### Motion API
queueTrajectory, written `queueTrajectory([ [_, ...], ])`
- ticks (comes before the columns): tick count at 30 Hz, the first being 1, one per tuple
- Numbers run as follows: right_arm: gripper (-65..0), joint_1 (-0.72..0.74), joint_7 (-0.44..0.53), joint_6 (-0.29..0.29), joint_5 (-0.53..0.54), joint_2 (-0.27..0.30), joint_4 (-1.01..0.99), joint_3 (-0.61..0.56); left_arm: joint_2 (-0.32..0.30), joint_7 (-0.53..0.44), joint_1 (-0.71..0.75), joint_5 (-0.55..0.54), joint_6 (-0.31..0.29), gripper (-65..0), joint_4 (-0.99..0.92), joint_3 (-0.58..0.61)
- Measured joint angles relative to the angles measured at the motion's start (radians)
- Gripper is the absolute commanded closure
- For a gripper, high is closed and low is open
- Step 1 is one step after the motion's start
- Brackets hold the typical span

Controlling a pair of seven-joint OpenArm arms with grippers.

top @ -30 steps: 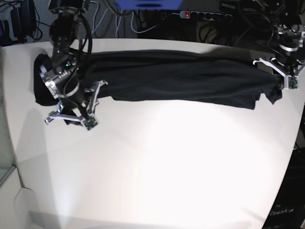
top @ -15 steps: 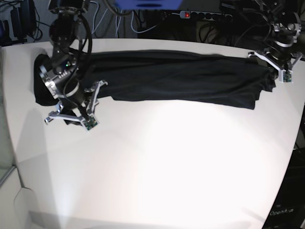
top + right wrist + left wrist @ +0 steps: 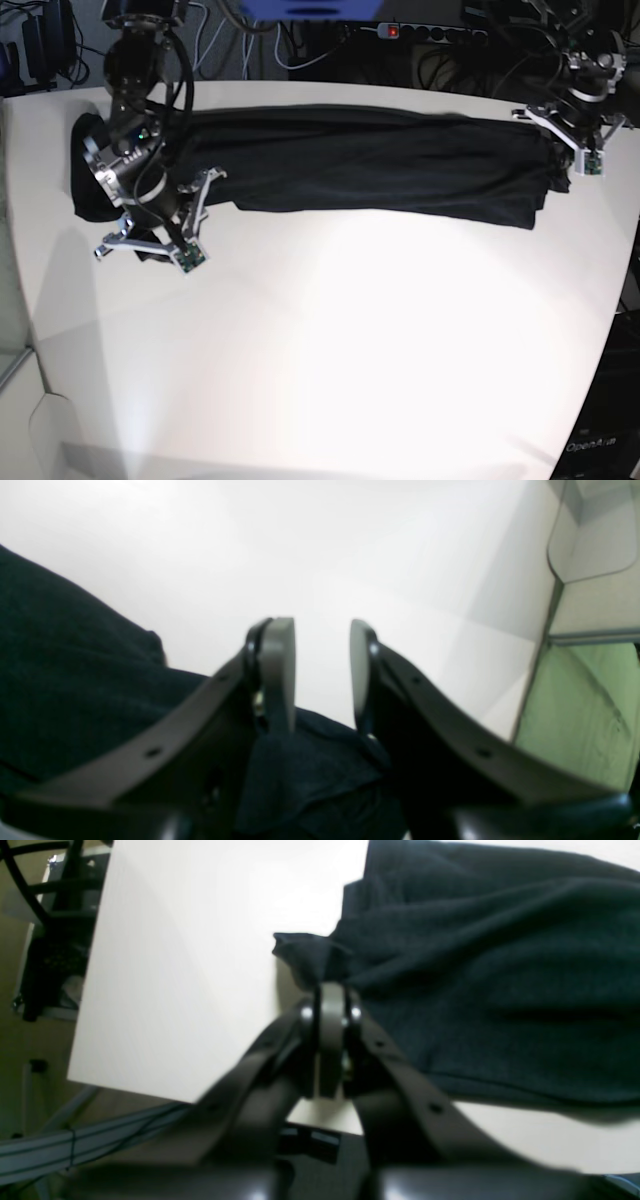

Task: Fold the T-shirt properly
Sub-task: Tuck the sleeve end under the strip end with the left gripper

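Right now I've got the shirt [image 3: 370,170] stretched as a long dark band across the far part of the surface [image 3: 350,350], one end under each arm. It looks already doubled lengthwise into a strip, though I can't confirm the layers from these views.

Left pincer [image 3: 330,1005]: pads pressed together on a bunched corner of the shirt's end, close to the surface edge. The cloth rises in a small peak into the grip, so I read that end as pinched and slightly lifted.

Right pincer [image 3: 320,675]: jaws partly apart, nothing between the pads. It sits over the shirt's opposite end, where the cloth lies in a loose heap below and behind the fingers [image 3: 280,665]. In the base view some fabric at that end bulges out past the strip's line.

My judgement on progress: early to middle. The strip is roughly laid out, but no crosswise fold is visible and both ends are untidy.

What's left, as I see it:
- right side needs to grip its end
- the strip needs folding across
- wrinkles near the left-held end need flattening
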Motion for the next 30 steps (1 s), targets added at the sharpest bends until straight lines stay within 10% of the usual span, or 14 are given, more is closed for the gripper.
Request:
queueTrajectory([
  [30,-20.0,0.0,0.0,0.0,0.0,0.0,0.0,0.0,0.006,0.0,-0.028,-0.005,0.0,0.0,0.051,-0.004],
])
